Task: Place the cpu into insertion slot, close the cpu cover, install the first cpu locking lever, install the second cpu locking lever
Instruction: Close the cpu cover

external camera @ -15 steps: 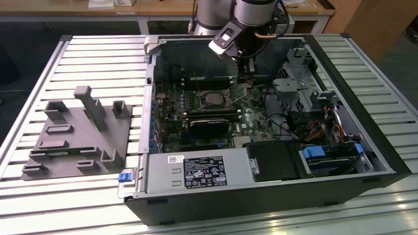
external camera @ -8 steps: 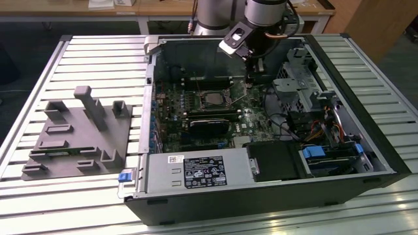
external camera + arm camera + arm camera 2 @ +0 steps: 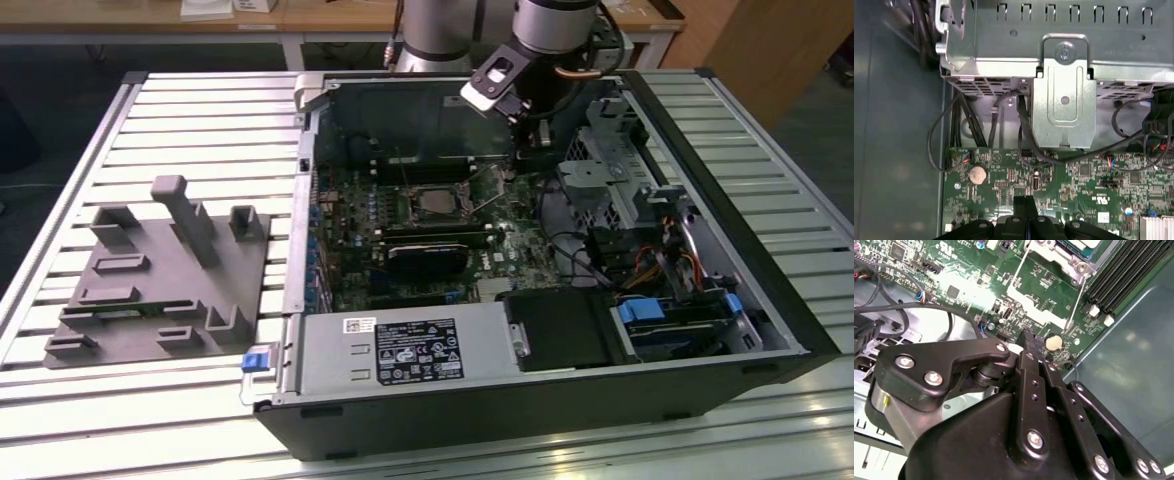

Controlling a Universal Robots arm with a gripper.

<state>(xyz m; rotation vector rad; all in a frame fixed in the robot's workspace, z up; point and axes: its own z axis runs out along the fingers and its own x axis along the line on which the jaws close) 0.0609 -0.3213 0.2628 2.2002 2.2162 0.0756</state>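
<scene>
In the open computer case, the cpu (image 3: 435,201) lies in the insertion slot (image 3: 404,203) on the green board, with the silver cpu cover (image 3: 435,186) swung open beside it. A corner of that cover (image 3: 1046,246) also shows in the second wrist view. A thin locking lever stands up from the socket, unlatched. My gripper (image 3: 519,163) hangs over the board on the exterior view's right of the socket, near a coin battery (image 3: 1054,342). Its black fingers (image 3: 1024,206) are pressed together, shut, with nothing between them in both wrist views.
A metal drive cage (image 3: 1064,90) with black cables stands close beside the gripper. Long memory slots (image 3: 1129,270) flank the socket. A black card (image 3: 427,256) and the power supply (image 3: 400,350) lie nearer the front. A grey fixture block (image 3: 160,270) sits outside the case.
</scene>
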